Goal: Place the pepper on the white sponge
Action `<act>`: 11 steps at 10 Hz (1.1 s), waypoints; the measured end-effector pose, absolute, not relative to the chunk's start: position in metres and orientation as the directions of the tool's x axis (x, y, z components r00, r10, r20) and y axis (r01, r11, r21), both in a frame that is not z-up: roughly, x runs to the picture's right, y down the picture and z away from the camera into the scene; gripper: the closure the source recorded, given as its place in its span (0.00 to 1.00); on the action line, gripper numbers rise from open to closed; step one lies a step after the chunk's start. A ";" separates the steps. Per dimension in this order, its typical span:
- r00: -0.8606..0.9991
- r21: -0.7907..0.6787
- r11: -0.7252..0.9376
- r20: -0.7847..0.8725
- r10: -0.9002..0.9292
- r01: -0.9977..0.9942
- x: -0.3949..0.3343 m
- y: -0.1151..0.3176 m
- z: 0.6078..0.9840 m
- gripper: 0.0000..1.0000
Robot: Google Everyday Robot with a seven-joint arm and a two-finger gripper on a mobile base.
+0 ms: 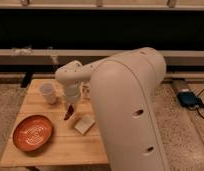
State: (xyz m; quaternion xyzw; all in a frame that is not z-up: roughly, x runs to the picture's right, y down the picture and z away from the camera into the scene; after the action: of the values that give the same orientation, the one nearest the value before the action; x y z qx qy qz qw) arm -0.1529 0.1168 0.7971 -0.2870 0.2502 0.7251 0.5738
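The pepper [68, 114] is a small dark-red chilli that hangs just under my gripper [70, 107], above the wooden table [55, 145]. The gripper sits at the end of the white wrist, right of the white cup [48, 93]. The white sponge [84, 124] is a cream block lying flat on the table, just right of and below the pepper. The pepper is left of the sponge, not over it. The big white arm [130, 110] hides the table's right part.
An orange-brown plate [33, 132] lies at the table's front left. A dark low wall and ledge run behind the table. A blue-black device [187, 98] with cables lies on the speckled floor at the right.
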 end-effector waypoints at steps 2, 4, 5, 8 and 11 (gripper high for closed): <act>-0.186 0.047 -0.221 -0.723 0.665 -0.974 -0.135 0.135 0.788 1.00; -0.210 0.073 -0.236 -0.745 0.633 -0.969 -0.120 0.151 0.788 1.00; -0.224 0.089 -0.242 -0.754 0.617 -0.966 -0.111 0.160 0.789 1.00; -0.265 0.126 -0.266 -0.764 0.589 -0.956 -0.100 0.172 0.793 0.98; -0.298 0.151 -0.288 -0.760 0.577 -0.946 -0.091 0.174 0.795 0.73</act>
State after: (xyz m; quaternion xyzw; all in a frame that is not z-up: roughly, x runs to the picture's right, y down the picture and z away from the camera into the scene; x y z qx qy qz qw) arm -0.0909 0.1737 0.7949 -0.2995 0.3073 0.7445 0.5114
